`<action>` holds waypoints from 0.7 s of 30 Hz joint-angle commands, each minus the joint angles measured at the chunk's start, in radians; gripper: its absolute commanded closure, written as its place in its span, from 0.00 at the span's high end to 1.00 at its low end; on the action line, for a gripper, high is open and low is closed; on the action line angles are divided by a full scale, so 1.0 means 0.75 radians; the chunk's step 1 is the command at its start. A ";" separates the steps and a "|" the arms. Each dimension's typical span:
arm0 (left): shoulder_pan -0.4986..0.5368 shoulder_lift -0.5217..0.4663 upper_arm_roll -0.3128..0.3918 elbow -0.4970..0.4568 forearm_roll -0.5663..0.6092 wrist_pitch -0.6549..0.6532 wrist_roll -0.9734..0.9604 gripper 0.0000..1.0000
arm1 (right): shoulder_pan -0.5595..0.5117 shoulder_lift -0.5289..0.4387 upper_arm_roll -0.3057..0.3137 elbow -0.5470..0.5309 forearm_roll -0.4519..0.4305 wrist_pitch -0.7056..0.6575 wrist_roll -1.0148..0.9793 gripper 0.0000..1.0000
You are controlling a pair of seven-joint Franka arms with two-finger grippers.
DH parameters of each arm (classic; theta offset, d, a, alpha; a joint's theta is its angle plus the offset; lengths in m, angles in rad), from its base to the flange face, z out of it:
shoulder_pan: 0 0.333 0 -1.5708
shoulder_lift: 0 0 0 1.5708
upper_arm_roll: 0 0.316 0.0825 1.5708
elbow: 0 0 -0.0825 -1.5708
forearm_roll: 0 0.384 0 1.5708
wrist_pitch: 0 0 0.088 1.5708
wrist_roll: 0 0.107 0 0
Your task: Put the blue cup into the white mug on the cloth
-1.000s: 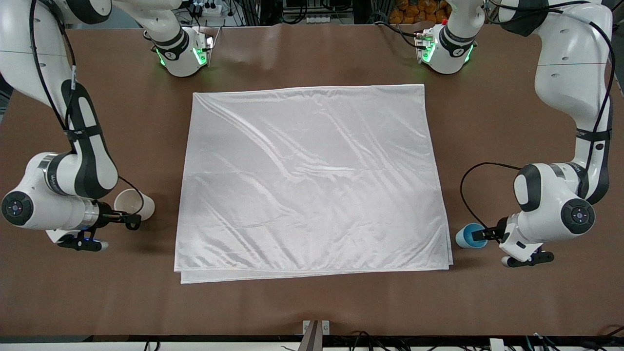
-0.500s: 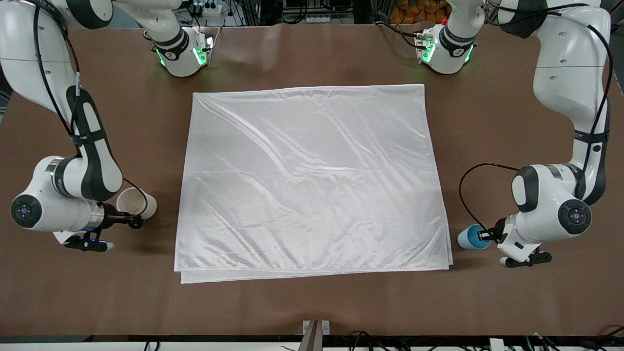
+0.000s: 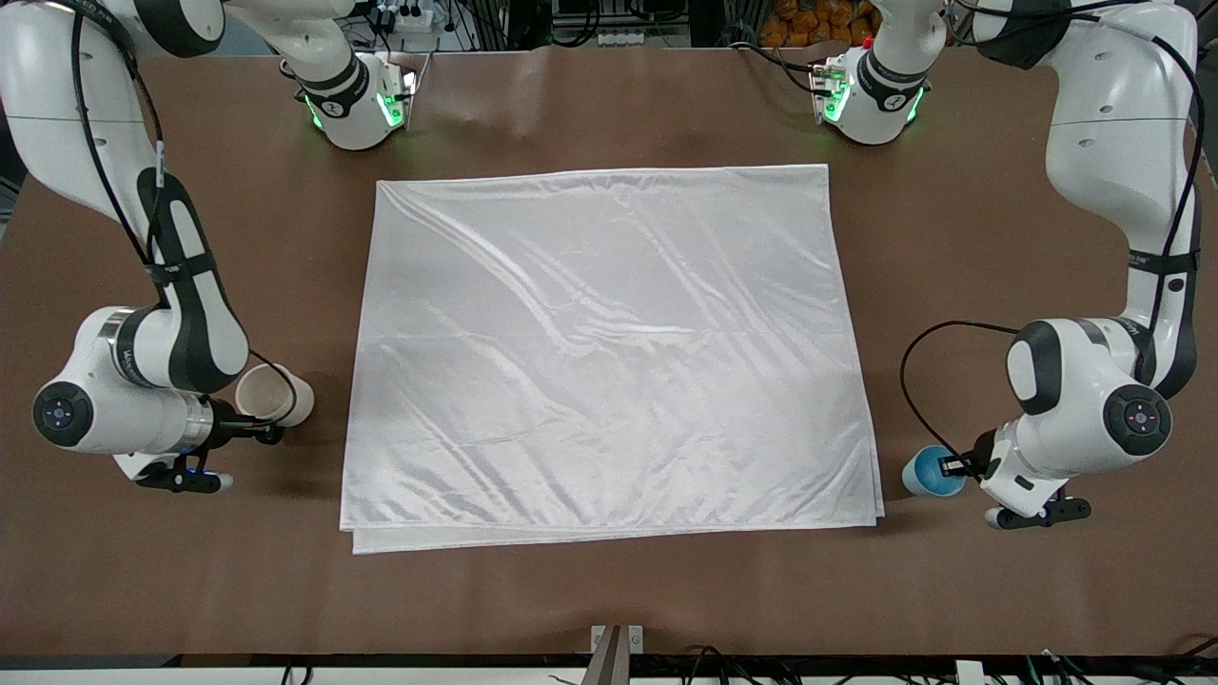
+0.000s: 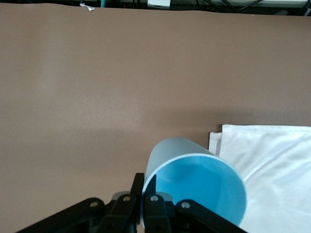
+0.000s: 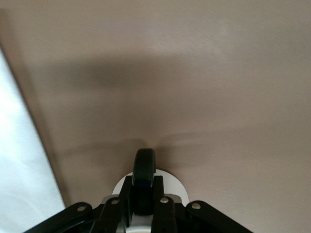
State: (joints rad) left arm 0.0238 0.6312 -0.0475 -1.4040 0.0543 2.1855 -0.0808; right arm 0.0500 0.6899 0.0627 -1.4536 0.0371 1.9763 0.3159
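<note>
The white cloth (image 3: 609, 352) lies flat in the middle of the brown table. My right gripper (image 3: 268, 433) is shut on the black handle (image 5: 145, 171) of the white mug (image 3: 276, 394) and holds it tilted over bare table beside the cloth's edge at the right arm's end. My left gripper (image 3: 952, 465) is shut on the rim of the blue cup (image 3: 929, 473), tilted over bare table beside the cloth's corner at the left arm's end. In the left wrist view the fingers (image 4: 140, 187) pinch the cup's wall (image 4: 194, 187), with the cloth's corner (image 4: 272, 165) beside it.
The two arm bases (image 3: 357, 100) (image 3: 866, 95) stand at the table's edge farthest from the front camera. Bare brown table (image 3: 609, 599) surrounds the cloth. A small metal bracket (image 3: 617, 639) sits at the table's nearest edge.
The right gripper has carried the white mug slightly toward the cloth. The left gripper has shifted the blue cup slightly away from the cloth and lower in the front view.
</note>
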 commanded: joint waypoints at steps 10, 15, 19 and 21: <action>0.007 -0.144 -0.008 -0.026 0.030 -0.098 0.087 0.00 | 0.083 0.001 0.160 0.126 0.071 -0.070 0.433 0.00; 0.011 -0.183 -0.002 -0.026 0.030 -0.124 0.142 0.00 | 0.189 0.009 0.156 0.130 0.063 -0.038 0.585 0.00; 0.032 -0.208 0.002 -0.026 0.028 -0.153 0.218 0.00 | 0.267 0.017 0.154 0.126 0.055 0.046 0.701 0.00; 0.056 -0.216 0.002 -0.026 0.028 -0.159 0.257 0.00 | 0.305 0.021 0.152 0.126 0.053 0.077 0.755 0.00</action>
State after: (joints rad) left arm 0.0333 0.5103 -0.0452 -1.4031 0.0551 2.0938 0.0417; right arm 0.2201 0.6913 0.1798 -1.3740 0.0771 1.9893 0.7823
